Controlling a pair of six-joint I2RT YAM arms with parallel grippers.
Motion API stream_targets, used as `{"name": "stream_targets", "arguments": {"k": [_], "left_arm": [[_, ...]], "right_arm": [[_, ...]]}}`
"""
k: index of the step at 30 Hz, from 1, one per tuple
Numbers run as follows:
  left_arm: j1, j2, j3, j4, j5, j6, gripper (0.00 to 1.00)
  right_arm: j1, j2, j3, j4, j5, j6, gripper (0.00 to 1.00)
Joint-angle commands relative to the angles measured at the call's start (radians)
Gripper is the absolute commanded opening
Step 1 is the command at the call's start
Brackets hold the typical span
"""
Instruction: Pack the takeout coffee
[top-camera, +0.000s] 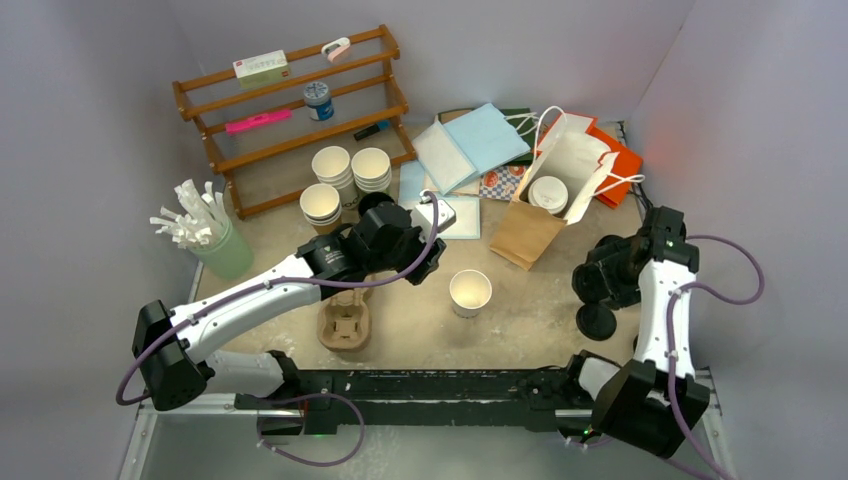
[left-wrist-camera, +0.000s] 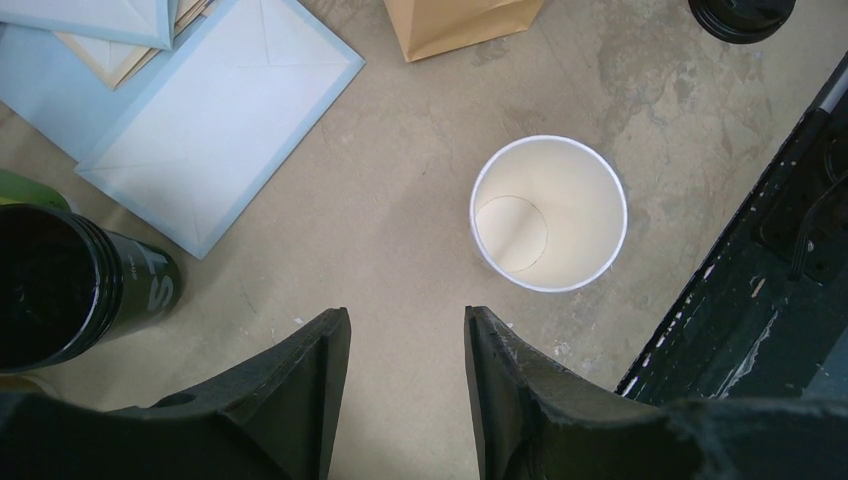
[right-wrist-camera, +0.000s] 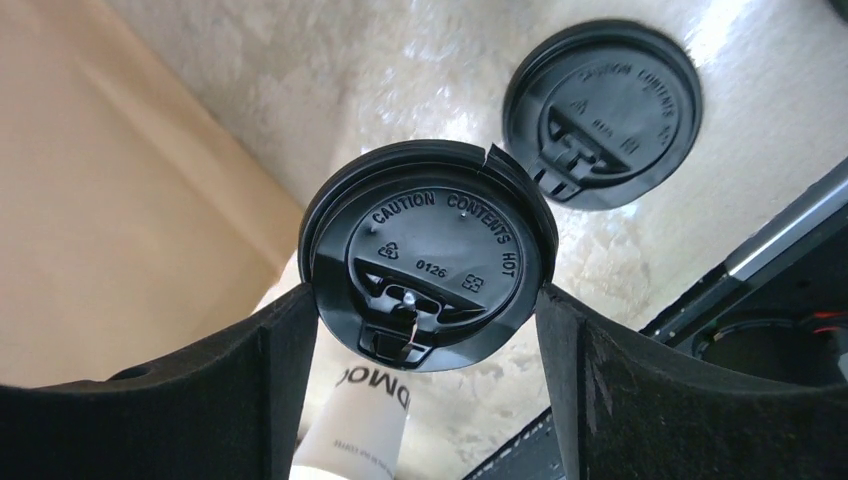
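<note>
An open paper cup (top-camera: 470, 292), white inside and without a lid, stands upright mid-table; it also shows in the left wrist view (left-wrist-camera: 548, 212). My left gripper (top-camera: 424, 262) (left-wrist-camera: 405, 325) is open and empty, hovering just left of this cup. My right gripper (top-camera: 592, 282) (right-wrist-camera: 425, 300) is shut on a black plastic lid (right-wrist-camera: 428, 255), held by its rim above the table. A second black lid (top-camera: 597, 320) (right-wrist-camera: 600, 112) lies on the table close by. Another cup with a white lid (top-camera: 548, 193) stands inside the open paper bag (top-camera: 530, 225).
A pulp cup tray (top-camera: 345, 322) lies near the left arm. Envelopes lie behind my left gripper, and a black cup is behind and left of the gripper. Stacked cups (top-camera: 340, 180), a wooden rack (top-camera: 290, 110) and a green holder of stirrers (top-camera: 215, 245) stand at the back left.
</note>
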Motion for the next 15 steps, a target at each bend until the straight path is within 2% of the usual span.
{"name": "stream_targets", "arguments": {"k": [1,4,11,15], "left_arm": [[0.006,0.004,0.008,0.031,0.013,0.002,0.48],[0.007,0.015,0.016,0.022,0.009,0.005,0.48],[0.012,0.038,0.028,0.005,-0.014,-0.016,0.48],[0.044,0.055,0.031,-0.009,0.003,-0.070,0.47]], "right_arm": [[0.039,-0.056,-0.015,-0.077,-0.099,-0.007,0.76],[0.105,-0.090,-0.028,-0.089,-0.115,0.026,0.76],[0.378,-0.118,-0.101,-0.034,-0.165,0.176,0.75],[0.511,-0.123,-0.065,-0.025,-0.163,0.226,0.74]]}}
